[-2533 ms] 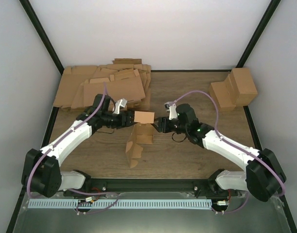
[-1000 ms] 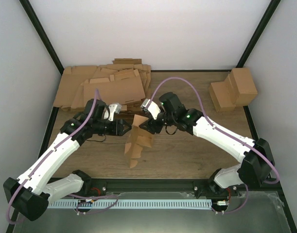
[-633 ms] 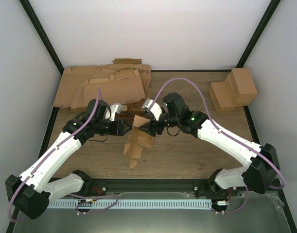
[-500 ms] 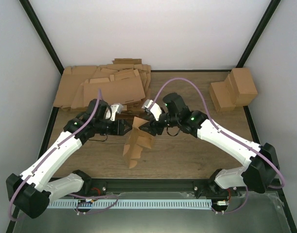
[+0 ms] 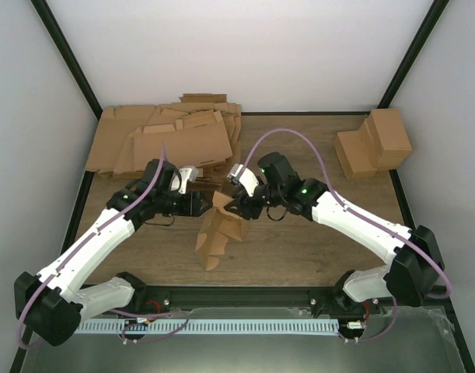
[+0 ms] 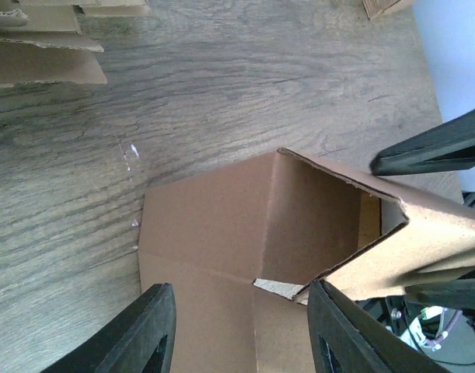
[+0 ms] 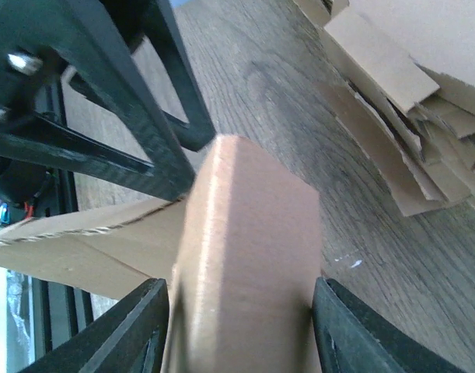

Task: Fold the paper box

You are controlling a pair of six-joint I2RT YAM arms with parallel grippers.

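From above, the paper box [image 5: 216, 233] stands half folded in the middle of the tabletop [image 5: 315, 249]. The left gripper [image 5: 201, 203] and the right gripper [image 5: 226, 207] meet at its top end. The heap of flat sheets [image 5: 175, 140] lies well apart from it at the back.

In the left wrist view, the left gripper is about half open. Its fingers [image 6: 155, 326] sit over a flat panel and do not seem to pinch it.

In the right wrist view, a folded panel fills the whole gap between the fingers [image 7: 128, 326]. So the right gripper looks closed on the box.

I think the box is very light and thin. It is stiff on the flat parts but bends easily at the creases. It could slide or dent. It is best to hold a flat panel near a crease and squeeze gently.
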